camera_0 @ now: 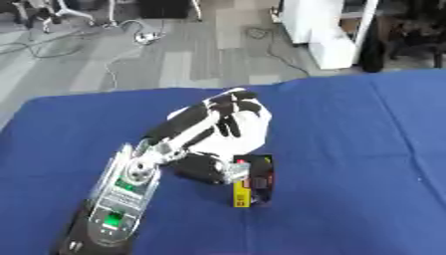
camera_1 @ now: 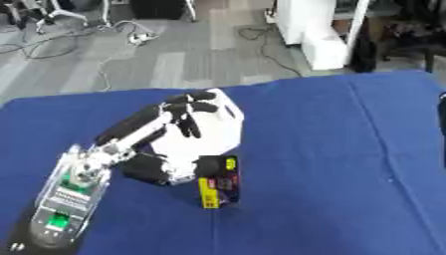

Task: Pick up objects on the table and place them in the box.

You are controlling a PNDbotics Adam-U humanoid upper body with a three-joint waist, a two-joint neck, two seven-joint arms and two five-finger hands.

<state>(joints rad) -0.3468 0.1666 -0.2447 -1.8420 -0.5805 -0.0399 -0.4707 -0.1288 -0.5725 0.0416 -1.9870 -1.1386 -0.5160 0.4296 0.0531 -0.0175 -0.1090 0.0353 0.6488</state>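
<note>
**Left eye view**
- We look down on a table (camera_0: 348, 164) under a blue cloth, with grey floor and cables beyond its far edge.
- The left arm (camera_0: 122, 194) enters from the lower left and runs up toward the middle of the table; its forearm is silver and black with a green patch near the bottom.
- The left hand (camera_0: 222, 117) lies over a white object (camera_0: 248, 134); its dark fingers (camera_0: 235, 102) curl across the object's far top edge, but the hand is open, not closed round it.
- We cannot make out what the white object is; it sits left of the table's centre, and we cannot tell whether it rests on the cloth or is raised.
- A small pack (camera_0: 253, 182), black with a yellow strip on its left side and red marks, stands just below the white object, touching or nearly touching the hand's lower part.
- A white cabinet (camera_0: 327, 30) stands on the floor past the table's far right.

**Right eye view**
- The same scene shows shifted slightly leftward.
- The hand (camera_1: 178, 122) is again seen over the white object (camera_1: 213, 134), open, fingers (camera_1: 196, 99) across its upper edge.
- The pack (camera_1: 218, 184) stands upright by the thumb's tip, its yellow strip facing the lower left.
- A dark shape (camera_1: 442, 129) cuts the right border above the cloth; we cannot tell what it is.
- No box is seen in either view, and the right hand does not show.
</note>
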